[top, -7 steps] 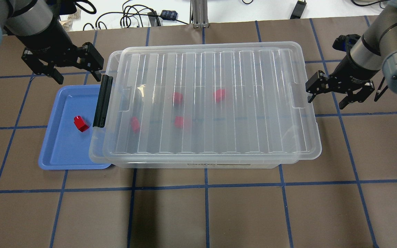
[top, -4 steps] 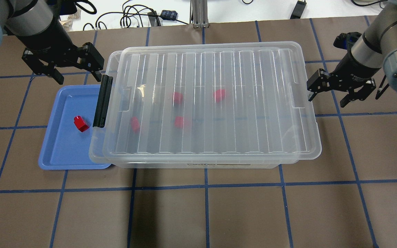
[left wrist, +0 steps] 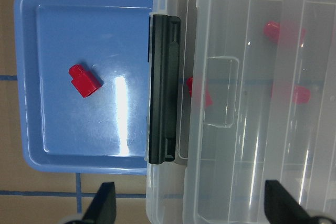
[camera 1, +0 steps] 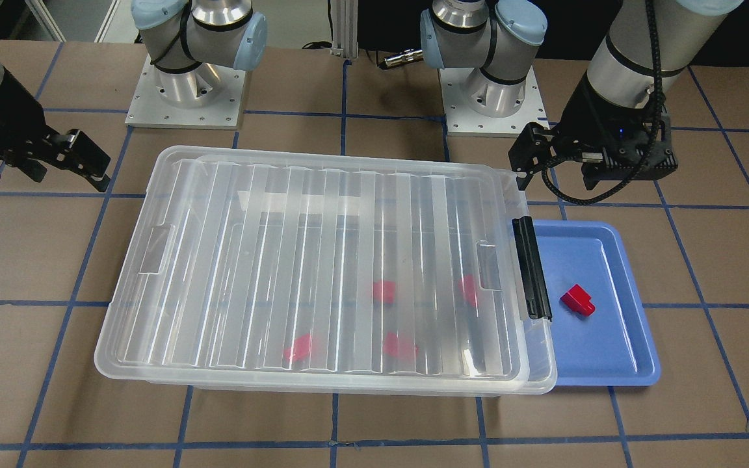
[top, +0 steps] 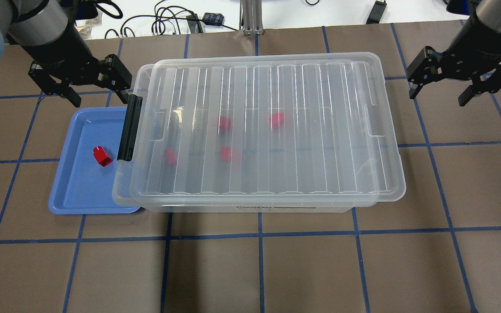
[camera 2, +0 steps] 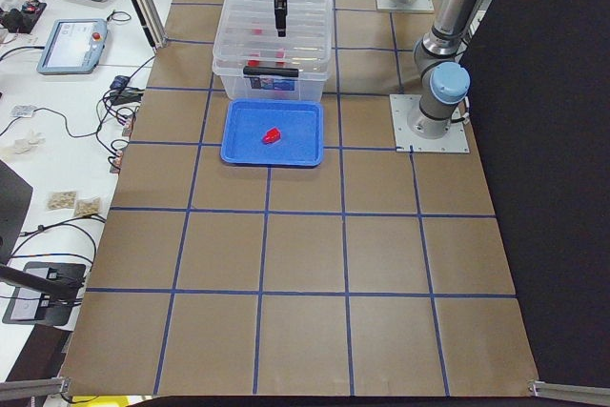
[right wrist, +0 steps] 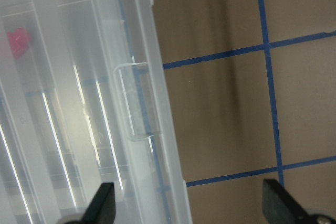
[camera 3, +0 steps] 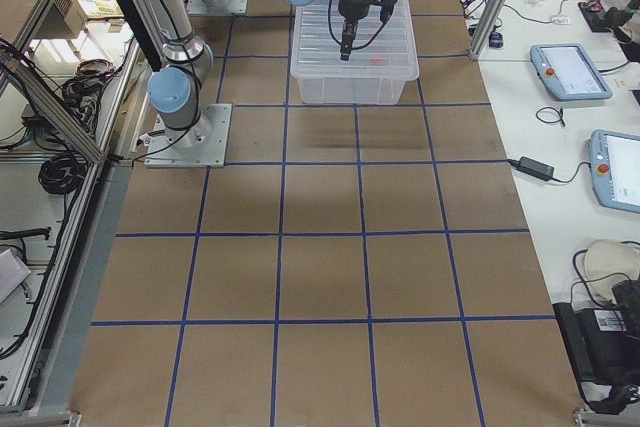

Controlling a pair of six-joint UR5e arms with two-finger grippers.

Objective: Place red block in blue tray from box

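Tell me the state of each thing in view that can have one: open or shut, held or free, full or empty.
box, covered by its lid
lid, on the box
latch bar, lying at the lid's end
red block, free, in the blue tray
blue tray, holding that one block
four red blocks, inside the box
left gripper, open, empty
right gripper, open, empty

- The surface (top: pixel 302 269) is brown, crossed by blue lines into squares.
- A clear box (top: pixel 390 174) with its lid on sits on it.
- A blue tray (top: pixel 81 187) lies against the box's latch end.
- Two metal arm base plates (camera 1: pixel 153 112) are mounted at the robot's edge.
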